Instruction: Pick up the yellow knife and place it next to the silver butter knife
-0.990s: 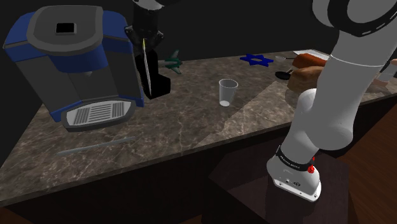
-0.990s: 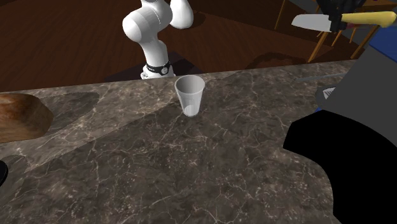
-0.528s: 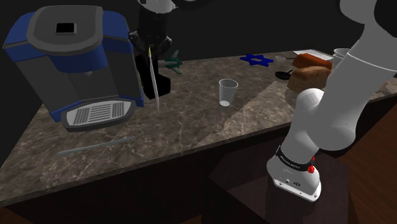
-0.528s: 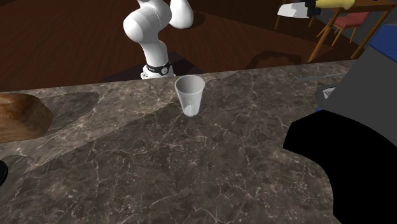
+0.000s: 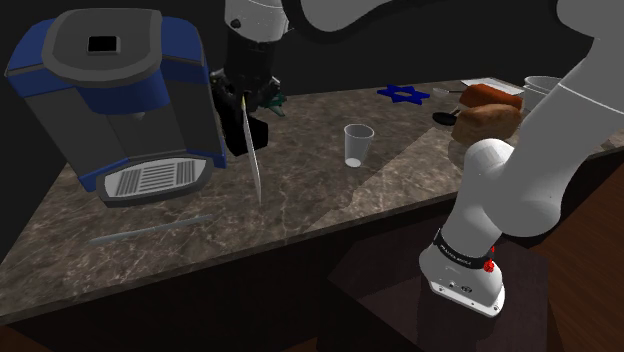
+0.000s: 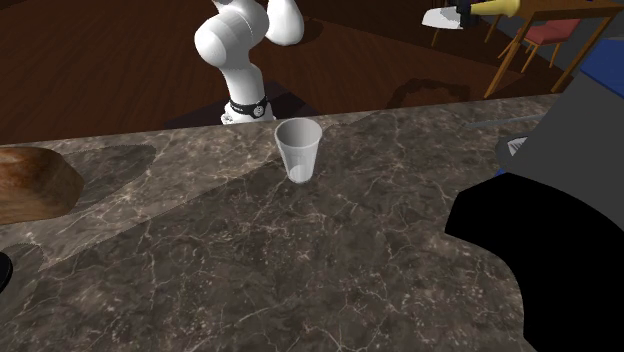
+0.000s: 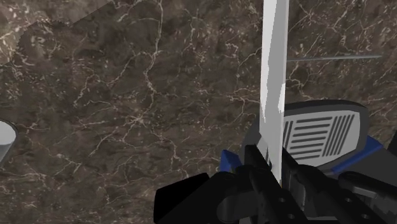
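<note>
Yellow knife (image 5: 254, 150) is clamped in gripper (image 5: 243, 98), roughly level, held above counter at coffee machine (image 5: 110, 90) front corner. Silver butter knife (image 5: 150, 230) is laid flat in front of machine, long axis approx along its front.

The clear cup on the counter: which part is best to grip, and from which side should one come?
Grip the cup across its upper wall, probably coming from above: it stands upright, mouth open, wider at the rim, with bare counter all around it. The end effector is shut on the yellow-handled knife, so that must be set down first.
</note>
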Robot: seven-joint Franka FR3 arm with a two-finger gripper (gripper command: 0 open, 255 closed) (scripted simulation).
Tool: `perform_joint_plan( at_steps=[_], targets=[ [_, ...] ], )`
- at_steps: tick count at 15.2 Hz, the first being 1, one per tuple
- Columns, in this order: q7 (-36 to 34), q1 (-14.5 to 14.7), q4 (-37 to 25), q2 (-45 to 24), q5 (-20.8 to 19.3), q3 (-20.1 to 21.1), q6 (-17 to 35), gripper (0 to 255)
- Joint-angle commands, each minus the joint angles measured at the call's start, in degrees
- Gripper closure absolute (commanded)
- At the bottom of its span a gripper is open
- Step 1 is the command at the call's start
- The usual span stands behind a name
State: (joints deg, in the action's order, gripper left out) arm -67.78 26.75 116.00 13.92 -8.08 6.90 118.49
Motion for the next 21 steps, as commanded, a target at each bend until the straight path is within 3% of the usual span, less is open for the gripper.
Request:
perform_joint_plan(
  at_steps=[1,21],
  targets=[
    [-0.23,-0.02,1.33,-0.09,-0.11,0.00,1.42,255],
    [-3.40,-0.49,13.75,-3.10,-2.37,0.31,16.65,255]
  ],
)
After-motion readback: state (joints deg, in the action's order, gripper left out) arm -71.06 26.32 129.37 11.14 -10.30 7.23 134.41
